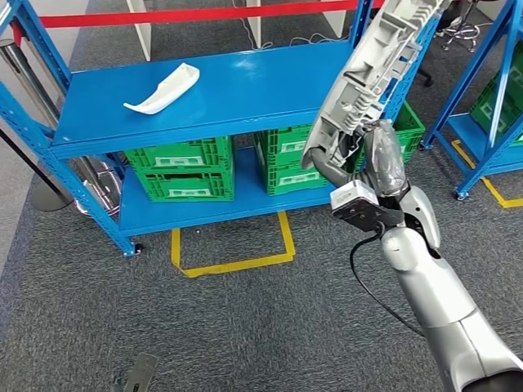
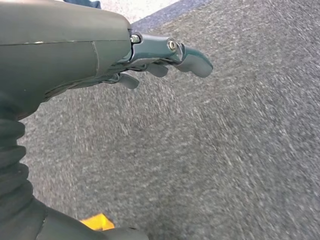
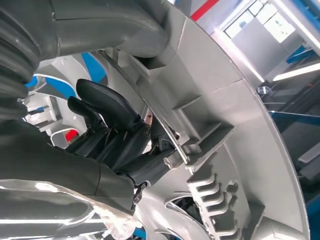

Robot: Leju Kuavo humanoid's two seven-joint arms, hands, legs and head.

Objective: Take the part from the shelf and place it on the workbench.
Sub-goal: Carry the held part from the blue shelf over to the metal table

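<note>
While the right hand [image 1: 364, 159] grasps the grey ribbed part [image 1: 376, 65], lifted clear in front of the blue shelf [image 1: 247, 90], the left hand [image 2: 166, 55] hangs over grey carpet [image 2: 226, 150], fingers apart and holding nothing. One white part [image 1: 163, 88] lies on the shelf's upper deck.

The shelf [image 1: 259, 86] is bright blue, with green lattice-walled crates [image 1: 182, 167] beneath. A white part [image 1: 163, 88] lies on it; the ribbed part [image 1: 370, 69] in the dark grey right hand [image 1: 346, 159] is pale grey. The carpet [image 1: 216, 327] is speckled grey with yellow tape lines [image 1: 231, 263]. A red band [image 1: 185, 15] runs behind.
</note>
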